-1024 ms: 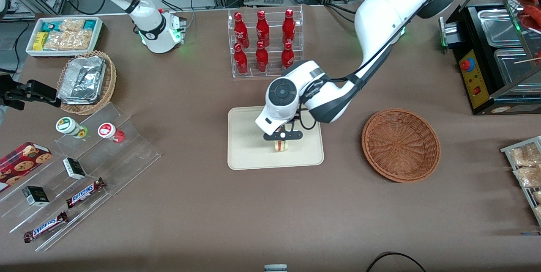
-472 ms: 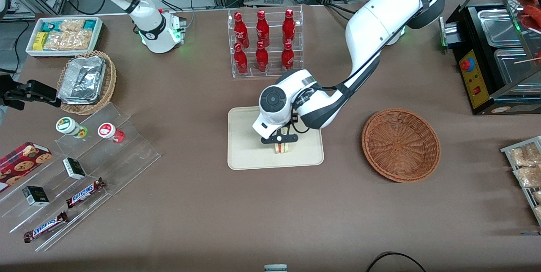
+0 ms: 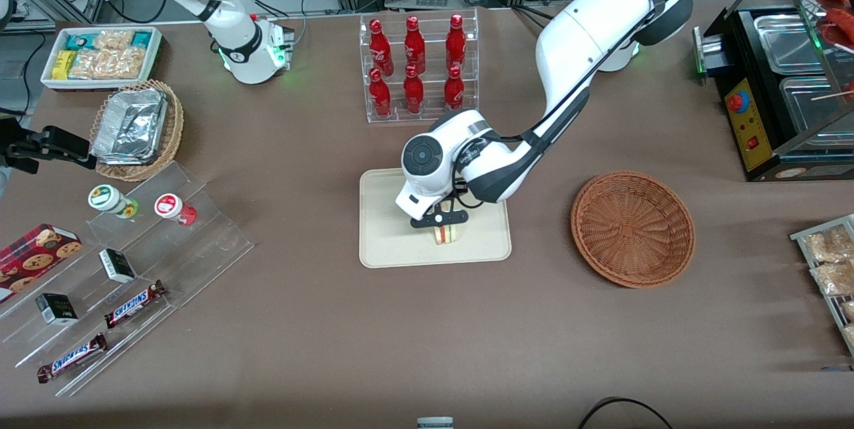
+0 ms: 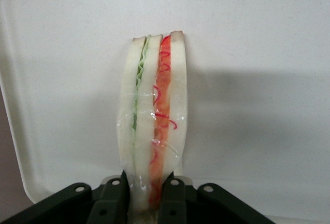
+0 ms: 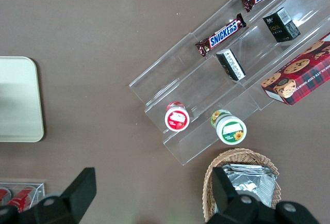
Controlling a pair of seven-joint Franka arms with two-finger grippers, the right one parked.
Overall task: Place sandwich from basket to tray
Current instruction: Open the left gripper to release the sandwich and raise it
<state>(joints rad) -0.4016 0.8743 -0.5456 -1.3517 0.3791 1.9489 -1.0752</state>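
The sandwich (image 3: 446, 233) (image 4: 153, 131), a wrapped wedge of pale bread with green and red-orange layers, stands on edge on the cream tray (image 3: 390, 242) (image 4: 258, 53). My gripper (image 3: 441, 221) (image 4: 146, 198) sits directly over it, shut on the sandwich, a black finger pressed to each bread face. The reddish-brown wicker basket (image 3: 632, 228) lies empty on the table, toward the working arm's end from the tray. A corner of the tray (image 5: 18, 100) also shows in the right wrist view.
A clear rack of red bottles (image 3: 417, 69) stands farther from the front camera than the tray. Toward the parked arm's end are acrylic steps (image 3: 133, 269) with snacks and cups, a foil-tray basket (image 3: 137, 129) and a white snack bin (image 3: 100, 55). A black appliance (image 3: 774, 95) stands at the working arm's end.
The arm has shifted slightly toward the parked arm's end and lowered; the sandwich it holds now rests on the tray at nearly the same spot.
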